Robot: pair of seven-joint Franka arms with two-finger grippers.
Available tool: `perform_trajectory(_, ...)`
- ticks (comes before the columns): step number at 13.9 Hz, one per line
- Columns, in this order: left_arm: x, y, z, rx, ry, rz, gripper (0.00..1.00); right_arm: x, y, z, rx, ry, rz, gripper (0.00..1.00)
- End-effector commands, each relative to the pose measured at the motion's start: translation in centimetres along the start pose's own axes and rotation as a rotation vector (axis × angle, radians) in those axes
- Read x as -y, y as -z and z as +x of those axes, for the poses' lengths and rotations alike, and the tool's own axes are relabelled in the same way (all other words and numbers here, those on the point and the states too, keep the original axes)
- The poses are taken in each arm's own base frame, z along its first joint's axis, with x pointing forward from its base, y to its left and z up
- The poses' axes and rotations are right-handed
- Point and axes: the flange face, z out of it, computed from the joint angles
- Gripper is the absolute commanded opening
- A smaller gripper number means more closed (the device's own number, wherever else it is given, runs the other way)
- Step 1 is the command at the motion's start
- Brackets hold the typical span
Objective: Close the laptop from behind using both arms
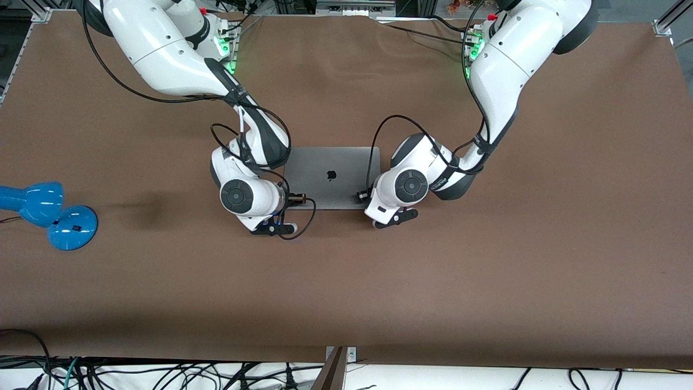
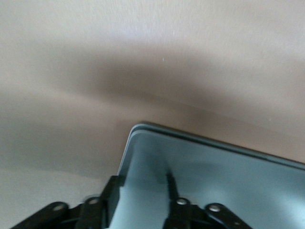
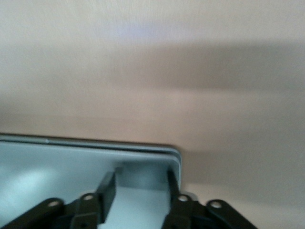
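Observation:
The grey laptop (image 1: pixel 333 176) lies in the middle of the table with its lid down and the dark apple logo facing up. My left gripper (image 1: pixel 364 195) is open over the lid's corner nearest the front camera, toward the left arm's end. In the left wrist view (image 2: pixel 143 191) its fingers (image 2: pixel 112 191) straddle that corner of the lid (image 2: pixel 214 181). My right gripper (image 1: pixel 296 199) is open over the lid's other near corner. In the right wrist view (image 3: pixel 139 186) its fingers (image 3: pixel 107 188) stand apart over the lid (image 3: pixel 57 167).
A blue desk lamp (image 1: pixel 48 214) lies on the brown table (image 1: pixel 487 260) toward the right arm's end. Loose cables (image 1: pixel 162 374) hang along the table's edge nearest the front camera.

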Motion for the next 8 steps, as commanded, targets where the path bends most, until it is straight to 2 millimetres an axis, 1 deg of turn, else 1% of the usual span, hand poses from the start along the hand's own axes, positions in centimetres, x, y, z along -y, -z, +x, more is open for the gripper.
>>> perform_trajectory(1, 0.3, 3.2, 0.4, -0.046, -0.010, 0.019, 1.00, 0.6, 2.4, 1.4, -0.048, 0.021, 0.012, 1.00)
perform_trajectory(3, 1.2, 5.2, 0.2, -0.044, -0.013, 0.063, 1.00, 0.8, 4.4, 1.3, -0.062, 0.026, 0.011, 1.00)
perform_trajectory(5, 2.5, 8.4, -0.2, -0.077, -0.056, 0.136, 1.00, 1.1, 6.8, 1.2, -0.067, 0.028, 0.010, 1.00)
perform_trajectory(6, 2.7, 10.4, -0.8, -0.090, -0.063, 0.142, 1.00, 0.8, 8.4, 1.3, -0.062, 0.019, -0.001, 1.00)
perform_trajectory(7, 2.9, 12.0, -1.8, -0.103, -0.067, 0.153, 1.00, 0.5, 10.6, 1.1, -0.059, 0.016, -0.012, 1.00)
perform_trajectory(8, 3.5, 14.1, -2.2, -0.123, -0.067, 0.150, 1.00, 0.1, 13.1, 0.9, -0.055, 0.009, -0.022, 1.00)
